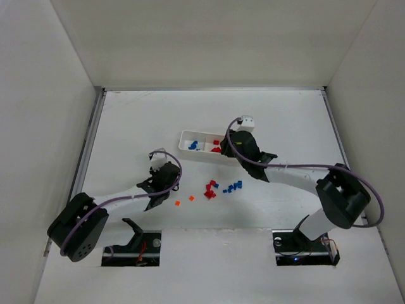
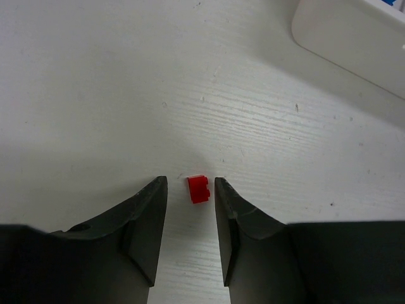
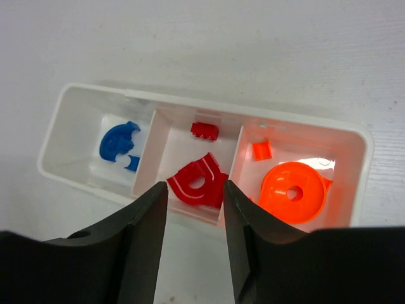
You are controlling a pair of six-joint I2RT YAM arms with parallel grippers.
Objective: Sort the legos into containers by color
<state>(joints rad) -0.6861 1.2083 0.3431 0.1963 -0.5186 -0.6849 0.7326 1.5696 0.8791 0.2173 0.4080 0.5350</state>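
- Left gripper (image 2: 190, 185): the jaws are standing apart with a sliver of space on each side. They are straddling a small red brick (image 2: 198, 189) lying on the table (image 2: 95, 95) right between the fingertips. Nothing is being clamped.
- Tray (image 2: 354, 38): this is sitting ahead and to the right of the left gripper, well apart from the red brick.
- Right gripper (image 3: 195, 189): this is hovering over the tray (image 3: 209, 104) with its jaws apart and empty, and the middle compartment is lying just ahead of the tips.
- Tray contents, read from the right gripper:
  - a blue piece (image 3: 117, 140) is resting ahead and to the left;
  - a red curved piece (image 3: 196, 182) and a red block (image 3: 204, 130) are resting straight ahead;
  - an orange disc (image 3: 292, 193) and an orange block (image 3: 261, 149) are resting ahead and to the right.
- Unsorted pieces: a red cluster (image 1: 211, 190) and a blue cluster (image 1: 234, 187) are lying between the two grippers, and orange bits (image 1: 178, 203) are lying just beside the left gripper (image 1: 161, 180).
- Step in hand (a judgement): the left arm is picking up a red brick, and sorting looks far from finished.
- Next move (a judgement): the jaws are needing to close squarely and low on this tiny brick. It then calls for lifting and carrying ahead and to the right, to the middle compartment. The right gripper (image 1: 243, 142) is occupying that space.
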